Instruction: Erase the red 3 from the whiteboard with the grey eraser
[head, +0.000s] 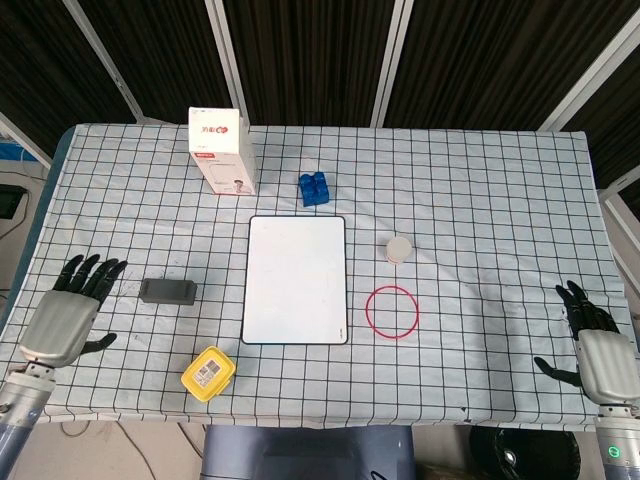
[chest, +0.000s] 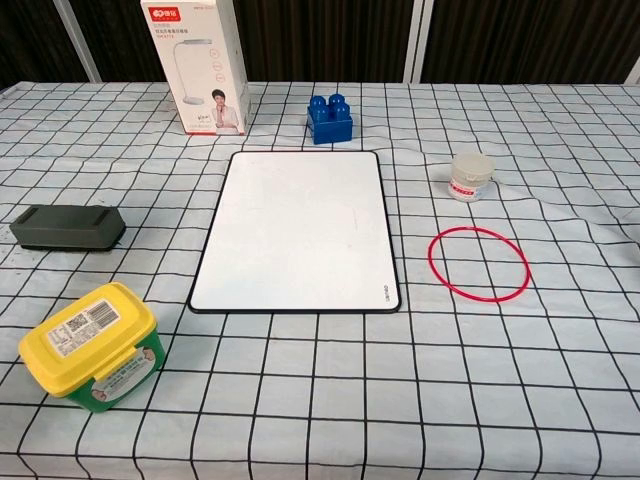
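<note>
A table draped in a black-gridded white cloth (head: 480, 180) filled both views, its largest object the whiteboard (head: 295, 279), which lay flat at the centre with its long axis running away from the robot and its surface wiped white, no red mark visible on it. Behind it to the left stood an upright white product box (head: 222, 151), and a blue toy brick (head: 315, 188) sat just beyond the board's far edge. Near the front left corner of the board rested a closed tub with a yellow lid (chest: 88, 345), its contents hidden; a small white lidded jar (chest: 471, 176) stood right of the board, also shut, with a thin red ring (chest: 478, 263) lying flat on the cloth in front of it. The grey eraser (head: 168, 291) lay on the cloth left of the whiteboard, apart from it, its long axis running left to right and nothing touching it. Only the head view showed the hands: the left hand (head: 65, 318) hovered at the table's left edge, well clear of the eraser, fingers spread and empty, while the right hand (head: 597, 348) sat at the front right corner, fingers likewise apart and holding nothing. The chest view caught neither hand but gave the tub's barcode label and the box's printed face.
</note>
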